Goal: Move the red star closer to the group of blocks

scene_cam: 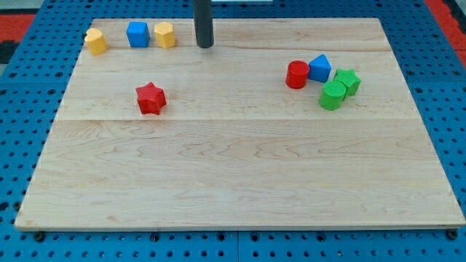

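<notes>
Pale wooden board (240,175) on a blue pegboard: the red star (151,98) lies alone left of centre, below and to the view's left of the rod's tip (204,46), which touches no block and holds nothing. Well apart to its right sit a red cylinder (296,75), blue block (320,68), green star (348,81) and green cylinder (333,95). Along the top-left edge stand a yellow block (95,41), blue cube (137,34) and second yellow block (165,34): eight blocks, so the tip likely needs the star's left side.

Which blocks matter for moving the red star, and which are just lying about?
In the job: red star; my tip, above and right of it; group at right: red cylinder, blue block, green star, green cylinder.

Lying about, top left: yellow block, blue cube, yellow hexagon.
</notes>
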